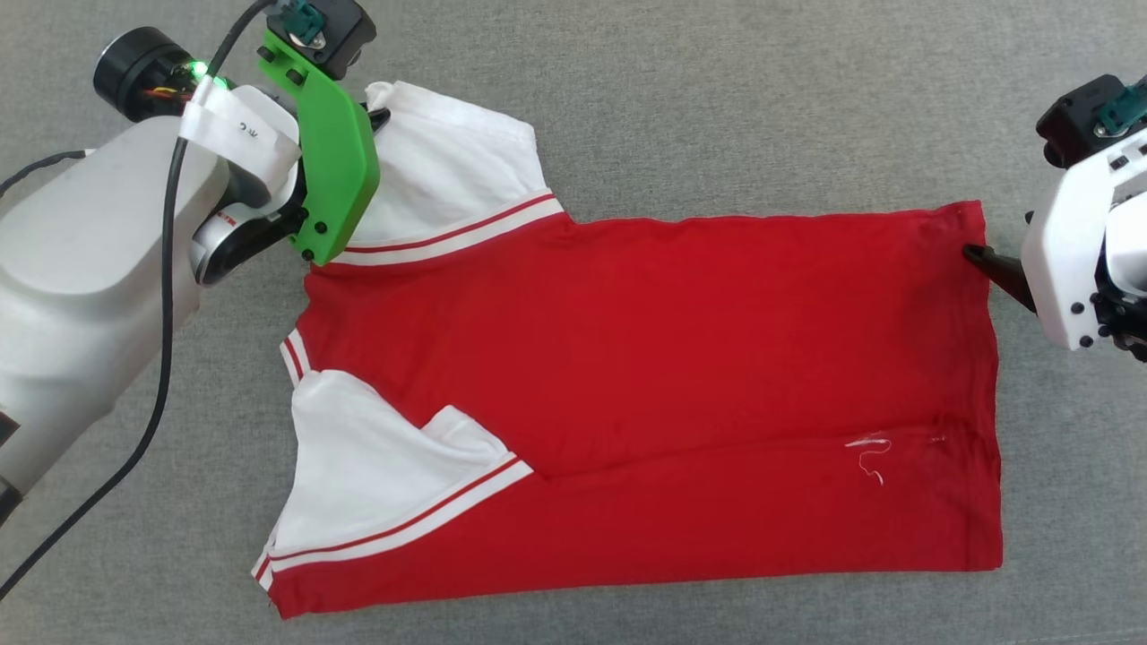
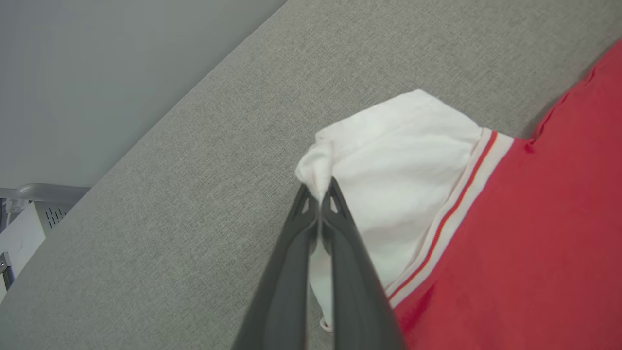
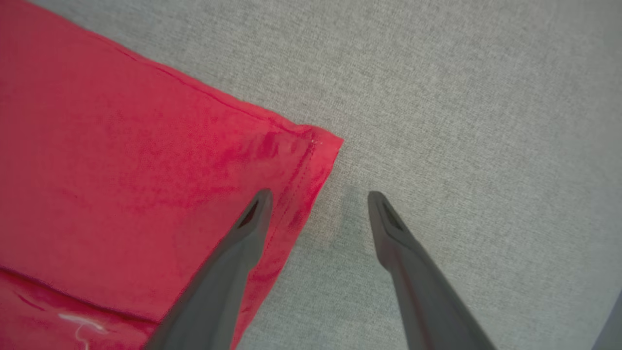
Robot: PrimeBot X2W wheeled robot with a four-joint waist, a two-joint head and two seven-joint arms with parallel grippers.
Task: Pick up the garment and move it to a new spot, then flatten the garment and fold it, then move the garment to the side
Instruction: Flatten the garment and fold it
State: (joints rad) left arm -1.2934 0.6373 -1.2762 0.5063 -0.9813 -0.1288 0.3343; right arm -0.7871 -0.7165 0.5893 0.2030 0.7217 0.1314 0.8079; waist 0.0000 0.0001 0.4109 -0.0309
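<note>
The garment (image 1: 681, 358), red with white sleeves and striped trim, lies spread sideways on the grey surface, its lower long edge folded over. My left gripper (image 2: 319, 190) is shut on the far white sleeve (image 2: 388, 170), pinching its bunched corner. In the head view that gripper (image 1: 376, 116) sits at the sleeve's upper left, partly hidden behind its green mount. My right gripper (image 3: 318, 197) stands open over the hem corner (image 3: 311, 146): one finger is above the red cloth, the other above bare grey surface. The head view shows one dark fingertip (image 1: 978, 257) at the hem's far right corner.
A grey fabric-covered surface (image 1: 717, 107) stretches all around the garment. Its edge (image 2: 194, 92) runs diagonally in the left wrist view, with a pale floor and a white cabinet (image 2: 24, 233) beyond. A black cable (image 1: 166, 296) hangs along my left arm.
</note>
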